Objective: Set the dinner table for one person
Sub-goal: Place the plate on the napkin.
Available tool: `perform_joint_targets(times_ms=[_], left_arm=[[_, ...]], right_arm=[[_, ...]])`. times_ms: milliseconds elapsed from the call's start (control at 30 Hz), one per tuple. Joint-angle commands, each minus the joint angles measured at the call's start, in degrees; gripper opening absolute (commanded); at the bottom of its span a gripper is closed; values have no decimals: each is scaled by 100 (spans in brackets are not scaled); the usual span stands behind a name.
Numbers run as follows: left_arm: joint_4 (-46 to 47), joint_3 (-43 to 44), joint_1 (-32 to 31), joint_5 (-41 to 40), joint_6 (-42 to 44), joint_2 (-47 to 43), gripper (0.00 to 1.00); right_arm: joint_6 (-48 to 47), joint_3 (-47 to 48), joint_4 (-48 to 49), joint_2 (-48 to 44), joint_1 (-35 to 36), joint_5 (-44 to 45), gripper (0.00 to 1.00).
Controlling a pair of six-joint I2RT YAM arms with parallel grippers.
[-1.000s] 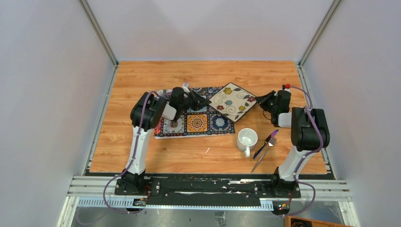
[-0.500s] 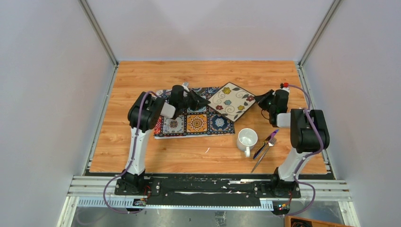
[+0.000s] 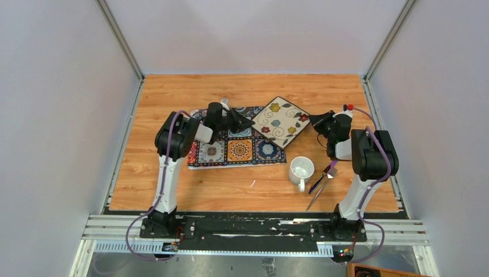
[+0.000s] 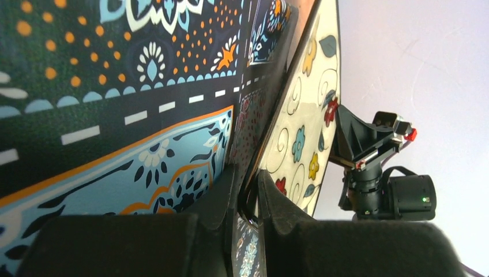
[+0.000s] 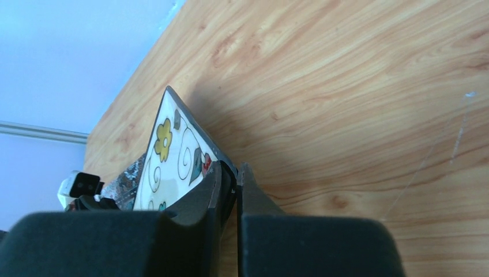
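A square cream plate (image 3: 281,122) with painted flowers is held off the dinner table (image 3: 242,89) by two opposite corners. My left gripper (image 3: 252,123) is shut on its left corner, above the colourful tile-patterned placemat (image 3: 239,149). My right gripper (image 3: 313,119) is shut on its right corner. In the left wrist view the plate (image 4: 305,121) runs edge-on from my left gripper (image 4: 247,176) over the placemat (image 4: 115,86). The right wrist view has the plate (image 5: 173,156) tilted up from my right gripper (image 5: 235,170), over the table (image 5: 346,86).
A white mug (image 3: 301,169) stands on the wood near the placemat's right front corner. A fork and a purple-handled utensil (image 3: 323,179) lie just right of the mug. Grey walls enclose the table on three sides.
Both grippers and the plate between them have barely moved. Both grips are unchanged.
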Motion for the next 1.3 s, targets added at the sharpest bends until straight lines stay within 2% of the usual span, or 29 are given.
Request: perform_joint_targets(times_ms=[0,133,533,1000,1267], left_arm=[[414,424,-447,579,174,-422,0],[183,469,-447,556,339,-598,0],[-554,546,-427,493,774,-1037,0],[-558,-149,49,597,947,-1472,0],[-113,-685,264,687,800,-1519,0]], right_arm=[[365,-150,1405,100,677,-2029,0],[804,-153,2037,357,687,-2160,0],[164,171,779,300,1014,-1914,0],[141,840,427,673,1852,-1761,0],[36,1134,178,885,2263,-1664,0]])
